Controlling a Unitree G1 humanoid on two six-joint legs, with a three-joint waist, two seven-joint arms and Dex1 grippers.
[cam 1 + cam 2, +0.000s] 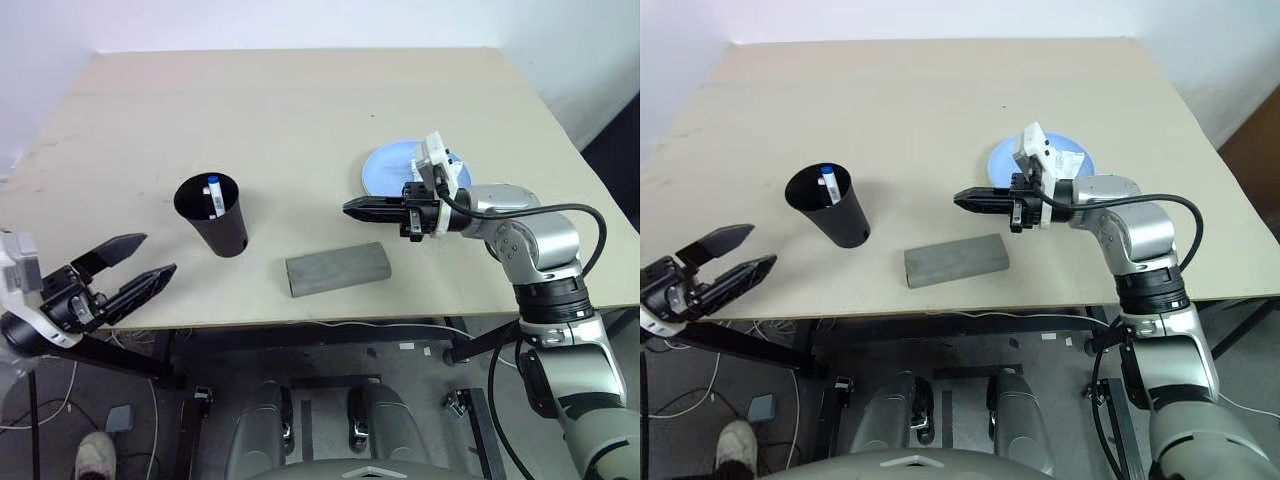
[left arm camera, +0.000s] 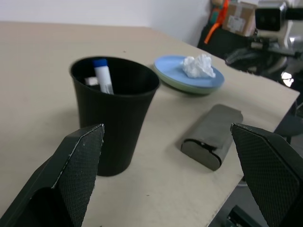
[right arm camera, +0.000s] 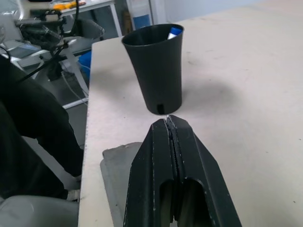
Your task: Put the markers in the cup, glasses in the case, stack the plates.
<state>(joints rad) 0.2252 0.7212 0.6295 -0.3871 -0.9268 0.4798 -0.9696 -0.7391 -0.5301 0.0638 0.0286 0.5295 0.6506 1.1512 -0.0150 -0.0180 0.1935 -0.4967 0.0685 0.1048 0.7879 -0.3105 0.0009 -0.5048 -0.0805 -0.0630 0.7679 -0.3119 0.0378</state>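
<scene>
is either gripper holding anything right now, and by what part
Nothing is held. The left gripper has its jaws wide open off the table's edge; the right gripper has its jaws shut on nothing, above the case.

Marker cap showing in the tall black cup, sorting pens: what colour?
Blue cap, clearest in the left wrist view.

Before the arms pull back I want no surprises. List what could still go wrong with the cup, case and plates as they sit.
1. The cup stands upright near the table's front edge, holding the markers. The open left claw hangs just beside that edge; a sideways sweep could topple it.
2. The shut right claw hovers above the closed case; dropping lower could shove it off the table.
3. A crumpled tissue lies on the stacked plates and may get brushed off.
</scene>
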